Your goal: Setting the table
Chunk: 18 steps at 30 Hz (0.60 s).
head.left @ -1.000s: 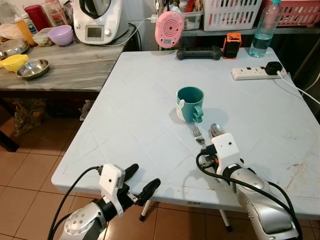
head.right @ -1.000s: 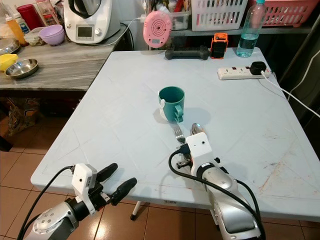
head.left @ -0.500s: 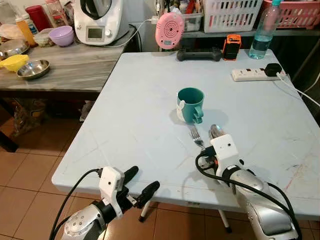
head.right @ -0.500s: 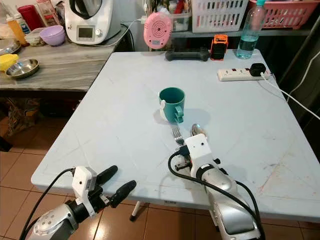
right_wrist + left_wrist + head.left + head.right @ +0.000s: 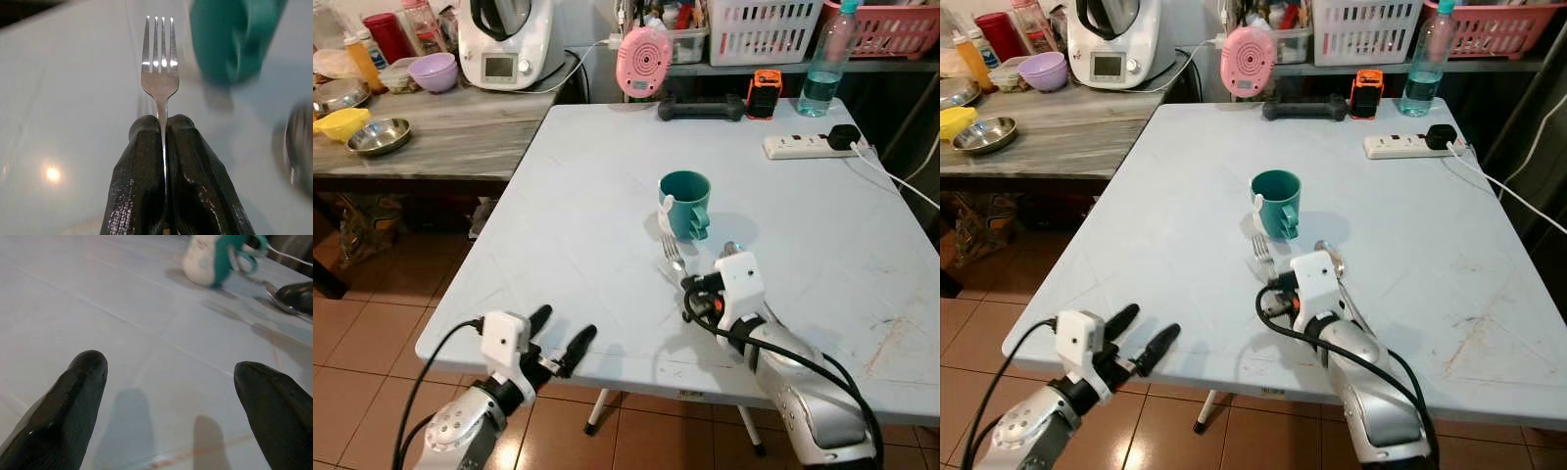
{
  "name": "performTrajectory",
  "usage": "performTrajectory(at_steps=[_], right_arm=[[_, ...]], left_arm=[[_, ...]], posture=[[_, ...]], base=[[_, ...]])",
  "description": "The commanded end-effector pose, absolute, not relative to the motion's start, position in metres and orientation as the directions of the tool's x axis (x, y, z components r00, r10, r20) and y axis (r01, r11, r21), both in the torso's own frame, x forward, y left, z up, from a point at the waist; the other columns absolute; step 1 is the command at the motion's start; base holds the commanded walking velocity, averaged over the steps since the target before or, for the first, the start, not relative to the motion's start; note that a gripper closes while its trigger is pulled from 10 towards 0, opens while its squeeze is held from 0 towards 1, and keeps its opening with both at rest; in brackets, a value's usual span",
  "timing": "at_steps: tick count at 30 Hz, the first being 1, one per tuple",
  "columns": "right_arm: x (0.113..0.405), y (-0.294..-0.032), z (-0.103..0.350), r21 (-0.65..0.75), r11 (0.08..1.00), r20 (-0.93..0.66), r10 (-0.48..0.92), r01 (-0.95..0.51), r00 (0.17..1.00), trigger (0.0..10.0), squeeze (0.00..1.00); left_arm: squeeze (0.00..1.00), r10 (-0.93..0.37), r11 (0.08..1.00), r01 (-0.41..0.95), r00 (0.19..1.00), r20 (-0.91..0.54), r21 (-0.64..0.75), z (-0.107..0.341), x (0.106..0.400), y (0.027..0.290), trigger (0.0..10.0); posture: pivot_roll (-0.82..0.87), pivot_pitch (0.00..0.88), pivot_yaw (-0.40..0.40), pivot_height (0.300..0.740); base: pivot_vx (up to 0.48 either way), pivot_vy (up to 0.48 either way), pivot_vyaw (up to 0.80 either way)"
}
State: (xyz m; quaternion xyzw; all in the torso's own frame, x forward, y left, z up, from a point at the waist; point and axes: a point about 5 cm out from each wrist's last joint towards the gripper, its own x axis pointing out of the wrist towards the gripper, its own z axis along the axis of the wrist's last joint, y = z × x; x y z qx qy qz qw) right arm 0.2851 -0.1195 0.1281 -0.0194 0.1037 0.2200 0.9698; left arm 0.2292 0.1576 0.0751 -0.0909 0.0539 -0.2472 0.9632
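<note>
A teal mug (image 5: 686, 203) stands upright near the middle of the pale blue table (image 5: 578, 206). Just in front of it my right gripper (image 5: 165, 132) is shut on the handle of a silver fork (image 5: 159, 63), whose tines (image 5: 671, 250) stick out toward the mug's left side. A spoon (image 5: 732, 250) lies on the table beside the right wrist, partly hidden by it. My left gripper (image 5: 563, 336) is open with nothing between its fingers, at the table's front left edge.
At the table's far edge are a pink round device (image 5: 643, 59), a black handle-shaped object (image 5: 703, 106), an orange gadget (image 5: 763, 92), a water bottle (image 5: 824, 59) and a white power strip (image 5: 801, 146) with cord. A grey counter (image 5: 440, 127) with bowls stands to the left.
My right gripper has swung left with the fork, uncovering more of the spoon's handle. The left gripper has shifted left and slightly up along the table's front edge.
</note>
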Motion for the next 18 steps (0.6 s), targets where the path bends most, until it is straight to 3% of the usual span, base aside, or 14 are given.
performTrajectory(at_steps=[1,11,13,14,15,16,17,18], right_arm=[[0.288,-0.115,0.134,-0.002,0.891,-0.168,0.447,-0.454,0.879,0.0,0.00],[0.298,-0.126,0.154,-0.123,0.924,-0.004,0.363,-0.361,0.932,0.0,0.00],[0.298,-0.129,0.156,-0.136,0.931,0.031,0.344,-0.338,0.938,0.0,0.00],[0.298,-0.129,0.156,-0.137,0.933,0.038,0.341,-0.333,0.939,1.5,0.00],[0.298,-0.130,0.157,-0.144,0.937,0.055,0.330,-0.319,0.943,3.8,0.00],[0.298,-0.130,0.157,-0.144,0.937,0.055,0.330,-0.319,0.943,3.8,0.00],[0.299,-0.131,0.159,-0.146,0.941,0.075,0.317,-0.304,0.945,7.7,0.00],[0.300,-0.130,0.160,-0.152,0.942,0.085,0.313,-0.298,0.946,10.0,0.00]], left_arm=[[0.00,-0.455,0.877,0.440,0.889,-0.041,-0.190,0.082,0.232,0.161,10.0],[0.00,-0.295,0.945,0.295,0.955,0.026,-0.142,0.101,0.245,0.167,10.0],[0.00,-0.212,0.970,0.216,0.976,0.046,-0.110,0.104,0.250,0.172,10.0],[0.00,-0.194,0.975,0.198,0.980,0.049,-0.105,0.105,0.251,0.173,10.0],[0.00,-0.160,0.982,0.163,0.986,0.045,-0.098,0.105,0.253,0.175,10.0],[0.00,-0.160,0.982,0.163,0.986,0.045,-0.098,0.105,0.253,0.175,10.0],[0.00,-0.133,0.987,0.136,0.990,0.038,-0.086,0.104,0.255,0.177,10.0],[0.00,-0.110,0.990,0.112,0.994,0.018,-0.085,0.102,0.258,0.179,10.0]], posture=[[-0.18,0.054,0.088,0.740],[-0.17,0.037,0.088,0.740],[-0.17,0.024,0.088,0.740],[-0.17,0.024,0.088,0.740],[-0.17,0.024,0.088,0.740],[-0.17,0.024,0.088,0.740],[-0.17,0.013,0.085,0.740],[-0.17,0.006,0.085,0.740]], base=[[0.000,0.000,0.00],[0.000,0.000,0.00],[0.000,0.000,0.00],[0.000,0.000,0.00],[0.000,0.000,0.00],[0.000,0.000,0.00],[0.000,0.000,0.00],[0.000,0.000,0.00]])
